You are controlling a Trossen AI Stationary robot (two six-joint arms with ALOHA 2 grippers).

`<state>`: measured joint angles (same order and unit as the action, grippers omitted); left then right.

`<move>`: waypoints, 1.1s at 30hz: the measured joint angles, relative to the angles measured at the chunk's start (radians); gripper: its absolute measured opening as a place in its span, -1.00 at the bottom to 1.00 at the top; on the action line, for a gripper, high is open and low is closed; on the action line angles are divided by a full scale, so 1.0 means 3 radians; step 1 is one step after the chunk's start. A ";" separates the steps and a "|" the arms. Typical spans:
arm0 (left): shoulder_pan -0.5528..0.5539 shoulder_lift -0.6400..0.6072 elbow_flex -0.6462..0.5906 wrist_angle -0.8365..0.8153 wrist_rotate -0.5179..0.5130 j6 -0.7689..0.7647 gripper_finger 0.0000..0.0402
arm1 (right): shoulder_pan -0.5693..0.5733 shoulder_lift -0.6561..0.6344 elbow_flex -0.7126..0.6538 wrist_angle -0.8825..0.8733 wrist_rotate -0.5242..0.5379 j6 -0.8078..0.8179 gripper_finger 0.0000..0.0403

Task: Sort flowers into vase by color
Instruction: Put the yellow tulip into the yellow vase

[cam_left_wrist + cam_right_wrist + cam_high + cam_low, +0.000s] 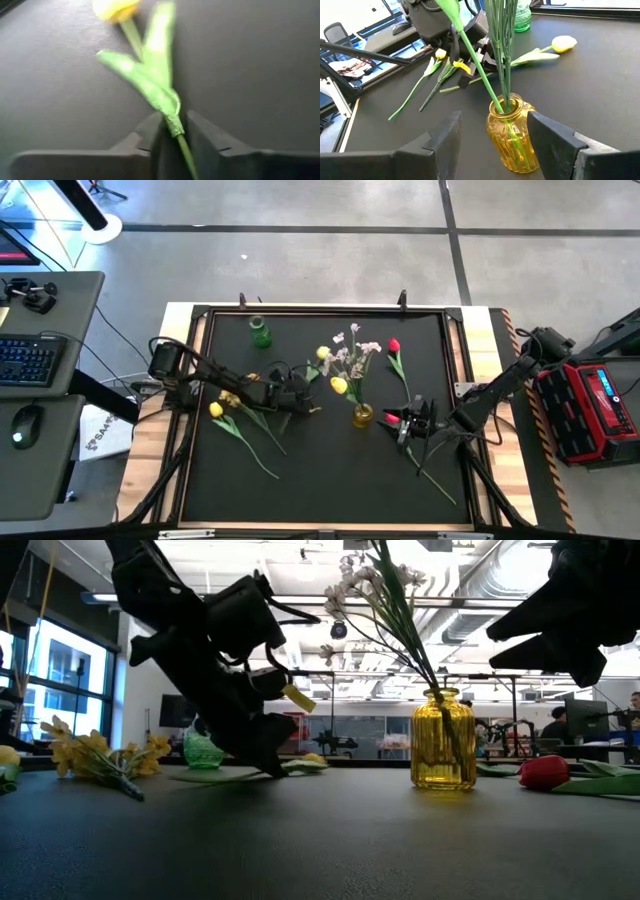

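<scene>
Pinching the thin green stem of a yellow plastic tulip (172, 117) lying flat on the black mat, the left gripper (172, 137) sits narrow around it; the stem looks light and bendy, so low near the leaves seems the best hold. The right gripper (492, 137) hovers wide and empty by the amber ribbed glass vase (512, 132).

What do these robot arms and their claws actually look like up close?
Both arms are dark, nearly black, built from slim jointed segments. The left claw ends in two flat, matte dark-grey fingers with stepped, blocky bases. The right claw has two similar broad, angular dark fingers. Thin black cables loop along the left arm, and a small yellow tag hangs near its wrist.
</scene>
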<state>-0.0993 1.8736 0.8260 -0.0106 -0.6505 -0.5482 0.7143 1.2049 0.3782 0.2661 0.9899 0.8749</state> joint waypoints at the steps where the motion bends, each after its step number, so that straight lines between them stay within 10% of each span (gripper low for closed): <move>1: -0.0022 -0.0020 -0.0004 -0.0036 0.0000 0.0002 -0.79 | 0.0001 0.0001 0.0000 0.0000 -0.0003 0.0000 0.05; 21: -0.1230 -0.1756 -0.0173 -0.0677 -0.0618 0.0093 -0.99 | 0.0094 0.0004 0.0001 0.0132 -0.0113 -0.0399 0.05; 27: -0.1596 -0.1948 -0.0181 -0.0362 -0.0777 0.0454 -1.00 | 0.0094 0.0004 0.0001 0.0837 -0.0959 -0.1169 0.05; 33: -0.1728 -0.1885 -0.0270 0.0738 -0.0243 0.1374 -1.00 | 0.0094 0.0003 0.0028 0.1557 -0.1739 -0.1755 0.05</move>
<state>-0.6176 1.3081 0.7448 0.2109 -0.7232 -0.1360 0.7425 1.2059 0.3867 0.7332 0.4682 0.3484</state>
